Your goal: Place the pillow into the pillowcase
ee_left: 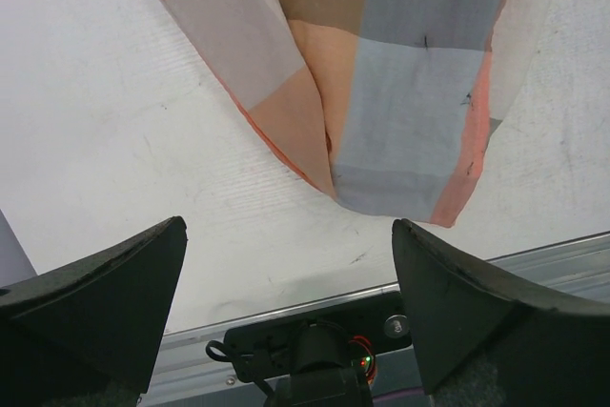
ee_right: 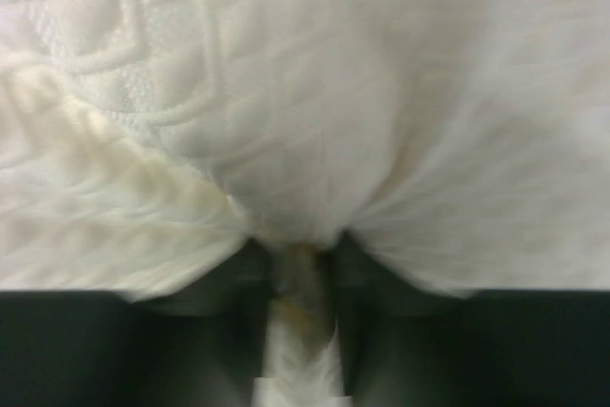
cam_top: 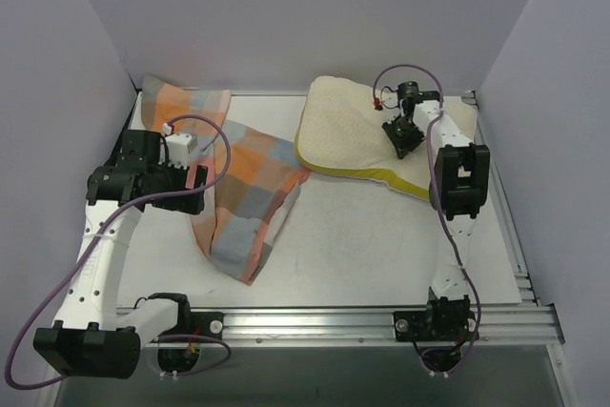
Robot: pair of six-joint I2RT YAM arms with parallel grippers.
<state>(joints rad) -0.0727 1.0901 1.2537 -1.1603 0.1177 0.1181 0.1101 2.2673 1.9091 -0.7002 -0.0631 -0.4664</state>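
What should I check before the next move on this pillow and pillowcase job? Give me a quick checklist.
1. Right gripper grips the pillow: ok, a fold of fabric is pinched between its fingers.
2. Left gripper free: ok, jaws wide, nothing held.
3. Left gripper close to the pillowcase: not ok, the cloth's near end shows well below its fingers.
4. Pillowcase mouth held open: not ok, the cloth lies crumpled on the table.
5. Which end is the mouth: cannot tell.
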